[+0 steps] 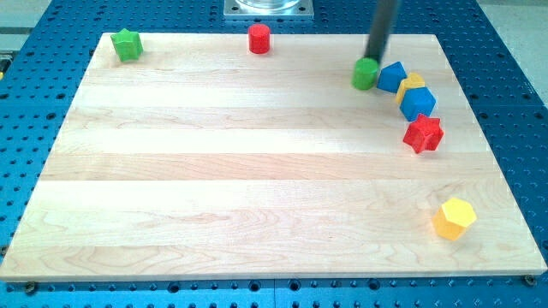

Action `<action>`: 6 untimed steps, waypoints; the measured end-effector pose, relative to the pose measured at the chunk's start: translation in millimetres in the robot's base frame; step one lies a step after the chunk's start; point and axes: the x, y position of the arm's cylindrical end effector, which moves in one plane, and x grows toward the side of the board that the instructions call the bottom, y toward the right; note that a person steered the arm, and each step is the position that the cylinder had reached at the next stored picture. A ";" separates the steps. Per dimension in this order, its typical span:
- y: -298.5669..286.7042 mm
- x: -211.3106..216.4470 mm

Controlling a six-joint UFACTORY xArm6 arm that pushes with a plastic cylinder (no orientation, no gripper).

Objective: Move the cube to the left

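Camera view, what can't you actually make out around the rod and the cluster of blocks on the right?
- My tip: its very end meets the green block; contact cannot be confirmed.
- Yellow block in the cluster: partly covered by the blue cube; shape unclear.
- Rod's upper part: cut off by the view's top.
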 end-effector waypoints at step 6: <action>98.4 86.5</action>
